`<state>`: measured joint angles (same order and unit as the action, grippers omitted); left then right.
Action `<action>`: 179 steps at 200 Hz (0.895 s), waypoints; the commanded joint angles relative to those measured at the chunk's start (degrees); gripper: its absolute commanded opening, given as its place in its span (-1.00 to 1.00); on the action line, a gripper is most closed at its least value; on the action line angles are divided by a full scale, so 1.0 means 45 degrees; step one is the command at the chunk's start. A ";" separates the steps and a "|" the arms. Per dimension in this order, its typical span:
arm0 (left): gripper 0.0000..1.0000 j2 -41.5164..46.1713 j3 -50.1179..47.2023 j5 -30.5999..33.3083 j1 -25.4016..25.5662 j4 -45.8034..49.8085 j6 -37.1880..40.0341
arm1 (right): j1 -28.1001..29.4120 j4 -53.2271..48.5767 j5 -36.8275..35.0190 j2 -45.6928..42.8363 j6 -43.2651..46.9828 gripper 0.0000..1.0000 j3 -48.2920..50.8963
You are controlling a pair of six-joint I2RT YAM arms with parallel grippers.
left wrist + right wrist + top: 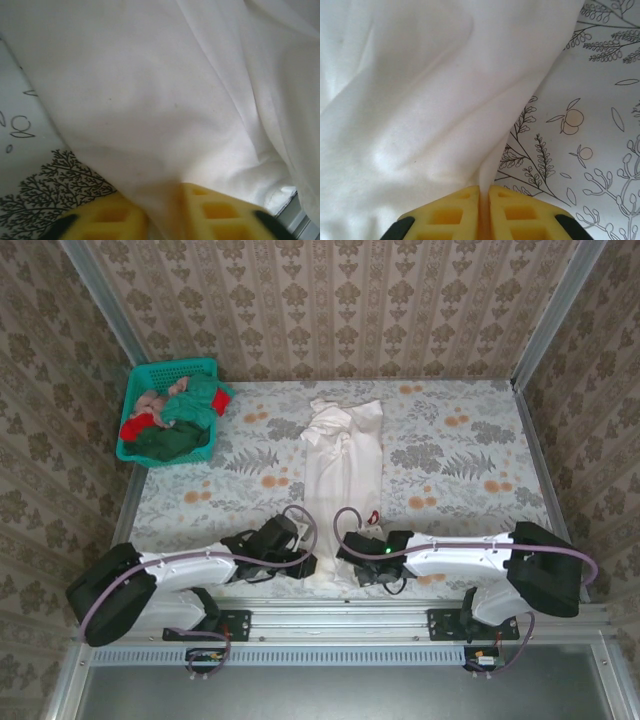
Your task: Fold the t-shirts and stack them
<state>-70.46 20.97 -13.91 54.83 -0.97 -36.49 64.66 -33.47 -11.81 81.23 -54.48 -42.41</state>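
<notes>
1. The right fingers [520, 216], yellow and blocky in the right wrist view, are pressed together on a thin fold of the white t-shirt [420, 100]; the cloth rises from between them as a narrow ridge and spreads out to the left; the flower-printed surface [600, 125] lies bare on the right.
2. The left fingers [220, 217] are closing on the same white t-shirt; a thin part of the cloth sits between the two yellow pads, which still stand a little apart; a patch of printed surface shows at the lower left of the left wrist view.
3. Seen from above, both arms lie low along the near edge and their wrists meet at the near end of the white t-shirt; the shirt lies as a long, narrow, bunched strip running from the near edge towards the far wall, about midway across the surface.
4. A teal basket [175, 368] sits at the far left corner; heaped in it are a dark green shirt [175, 442], a teal shirt [203, 395], a red piece [135, 428] and a pale pink shirt [155, 400]; this heap is well apart from the white t-shirt.
</notes>
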 commanded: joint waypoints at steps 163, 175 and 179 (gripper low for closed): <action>0.61 0.3438 0.1108 0.3229 0.2490 0.3491 0.0798 | -0.0197 0.0547 -0.0656 -0.1575 -0.0663 -0.97 0.1623; 0.54 0.2226 0.1654 0.3094 0.2689 0.3417 0.1131 | -0.0296 0.0818 -0.0641 -0.1823 -0.0777 -0.97 0.1847; 0.52 0.1790 0.1893 0.3092 0.2796 0.3479 0.1257 | -0.0321 0.0959 -0.0624 -0.1914 -0.0783 -0.97 0.1924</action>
<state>-54.46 25.43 -2.39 65.58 13.78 -35.81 64.07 -30.96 -13.32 75.44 -56.03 -35.97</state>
